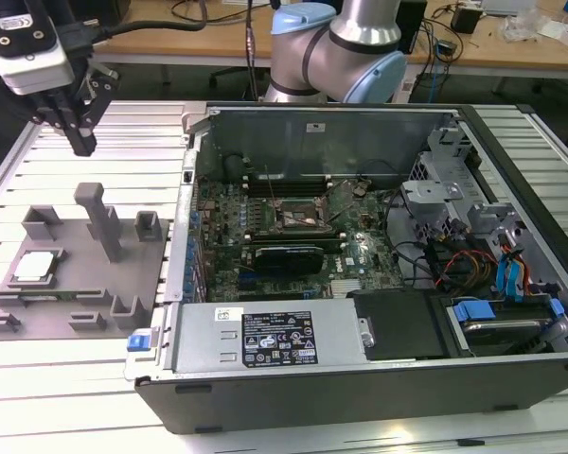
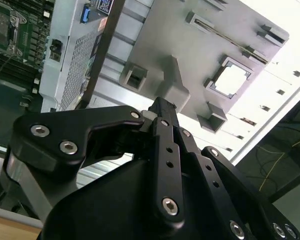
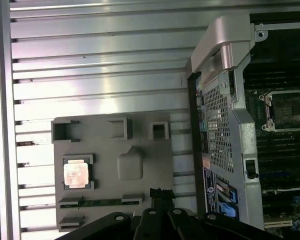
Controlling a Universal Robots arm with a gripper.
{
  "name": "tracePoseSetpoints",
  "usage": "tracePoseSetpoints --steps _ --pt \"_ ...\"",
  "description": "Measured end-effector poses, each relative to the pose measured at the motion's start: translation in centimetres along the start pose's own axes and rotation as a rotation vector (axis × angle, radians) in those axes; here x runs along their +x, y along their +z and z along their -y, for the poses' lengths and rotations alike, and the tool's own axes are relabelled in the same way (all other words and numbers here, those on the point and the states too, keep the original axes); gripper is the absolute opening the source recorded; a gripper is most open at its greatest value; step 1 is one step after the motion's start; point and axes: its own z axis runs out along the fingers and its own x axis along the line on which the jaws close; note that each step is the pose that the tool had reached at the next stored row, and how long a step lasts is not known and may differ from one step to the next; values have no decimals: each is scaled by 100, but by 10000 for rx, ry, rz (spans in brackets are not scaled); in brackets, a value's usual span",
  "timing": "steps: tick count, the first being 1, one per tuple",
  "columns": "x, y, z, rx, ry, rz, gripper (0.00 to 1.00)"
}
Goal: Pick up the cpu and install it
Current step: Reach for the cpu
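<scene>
Strong glare is seen on the table [image 1: 57,388]; the cpu [image 3: 76,174] is washed out; the computer case [image 1: 312,142] is dimly lit inside.

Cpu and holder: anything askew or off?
Nothing stands out. The cpu lies flat and square in its recess on the grey holder; the pincer hangs shut above the holder, apart from it. The board's socket looks empty.

No print is legible. A white label [image 1: 277,339] with dark marks sits on the long grey metal box [image 1: 199,342] inside the computer case [image 1: 360,402]. In the first wrist view a blue-and-white sticker [image 3: 222,192] sits on the case's perforated wall, its print too small to read
</scene>
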Motion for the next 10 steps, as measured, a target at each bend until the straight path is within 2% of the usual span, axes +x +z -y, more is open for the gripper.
tracePoseSetpoints --steps 3,5,6,10 --pt "52 4 4 0 0 0 11" --pt "110 17 9 1 1 1 11" --pt "152 37 13 0 1 4 11" --pt "238 93 22 0 0 8 11"
